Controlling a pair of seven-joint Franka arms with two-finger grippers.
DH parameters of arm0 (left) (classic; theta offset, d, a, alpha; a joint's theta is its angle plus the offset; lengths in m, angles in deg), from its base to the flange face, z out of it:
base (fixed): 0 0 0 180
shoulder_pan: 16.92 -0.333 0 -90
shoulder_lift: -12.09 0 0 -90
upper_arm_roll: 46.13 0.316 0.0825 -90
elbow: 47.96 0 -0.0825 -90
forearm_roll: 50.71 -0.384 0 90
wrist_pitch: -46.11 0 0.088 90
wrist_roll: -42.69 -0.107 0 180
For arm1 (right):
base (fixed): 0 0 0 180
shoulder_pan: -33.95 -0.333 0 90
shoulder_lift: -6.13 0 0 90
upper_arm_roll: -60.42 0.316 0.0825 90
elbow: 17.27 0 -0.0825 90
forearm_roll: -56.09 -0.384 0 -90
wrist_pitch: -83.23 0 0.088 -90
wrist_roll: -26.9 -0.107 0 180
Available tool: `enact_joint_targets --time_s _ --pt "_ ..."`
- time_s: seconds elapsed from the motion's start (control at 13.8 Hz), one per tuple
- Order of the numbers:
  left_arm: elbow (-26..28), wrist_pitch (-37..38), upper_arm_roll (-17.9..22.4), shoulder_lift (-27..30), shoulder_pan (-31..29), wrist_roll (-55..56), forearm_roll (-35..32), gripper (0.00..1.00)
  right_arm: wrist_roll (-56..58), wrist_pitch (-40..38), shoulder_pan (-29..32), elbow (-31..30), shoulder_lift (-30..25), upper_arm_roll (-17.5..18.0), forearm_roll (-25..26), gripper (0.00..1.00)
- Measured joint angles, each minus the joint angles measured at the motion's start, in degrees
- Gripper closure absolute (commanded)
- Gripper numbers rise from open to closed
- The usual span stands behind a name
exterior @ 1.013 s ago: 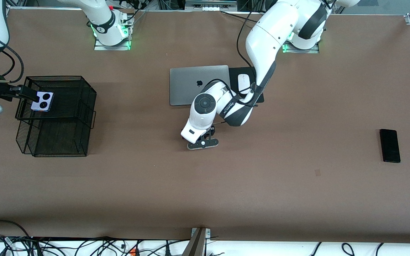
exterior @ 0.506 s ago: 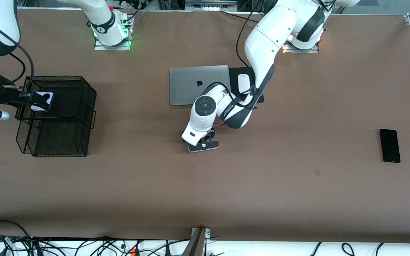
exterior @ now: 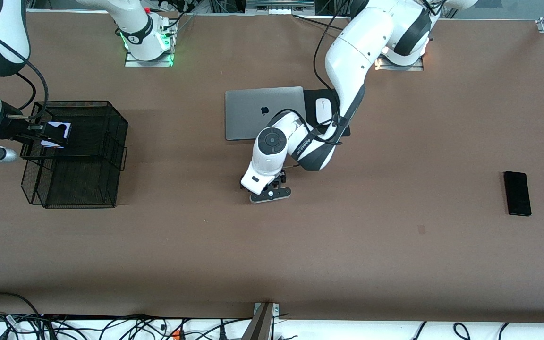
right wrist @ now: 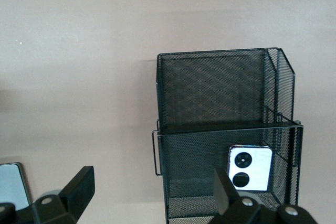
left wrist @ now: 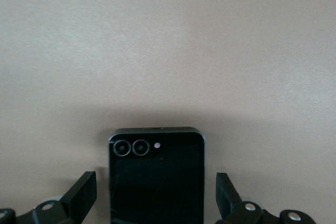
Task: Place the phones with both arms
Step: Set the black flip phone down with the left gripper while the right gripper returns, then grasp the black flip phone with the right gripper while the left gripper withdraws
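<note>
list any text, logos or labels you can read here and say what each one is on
Apple logo, no words: on the lid of the silver laptop.
Dark lettering along the left arm's forearm: too small to read.
Small mark on the white mouse: too small to read.
Lilac phone, small black phone, long black phone: no text visible.

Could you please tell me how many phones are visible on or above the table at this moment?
3: the lilac phone inside the mesh basket, the small black phone between the left tool's open fingers, the long black phone toward the left arm's end.
</note>
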Motion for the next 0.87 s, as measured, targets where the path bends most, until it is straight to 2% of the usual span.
enact_joint_targets --time_s 0.22,0.51,0.72,0.87 --pt "-1.03 6.67 0.79 2.09 -2.05 -2.66 0.0 0.0 -1.16 -0.03 -1.58 0.75 0.0 1.55 -0.04 0.0" --pt "-1.2 15.35 1.67 5.29 -7.13 -16.35 -1.06 0.0 -2.28 -0.01 -2.03 2.34 0.05 6.67 -0.09 0.0" --pt "-1.16 20.84 2.36 6.19 -10.71 -26.54 -3.54 0.0 -10.17 0.66 -2.38 4.55 2.07 13.4 -0.13 0.0" --pt "-0.15 22.99 2.56 6.99 -13.52 -33.34 -6.4 0.0 -16.46 1.38 -2.68 9.05 6.65 18.49 -0.4 0.0"
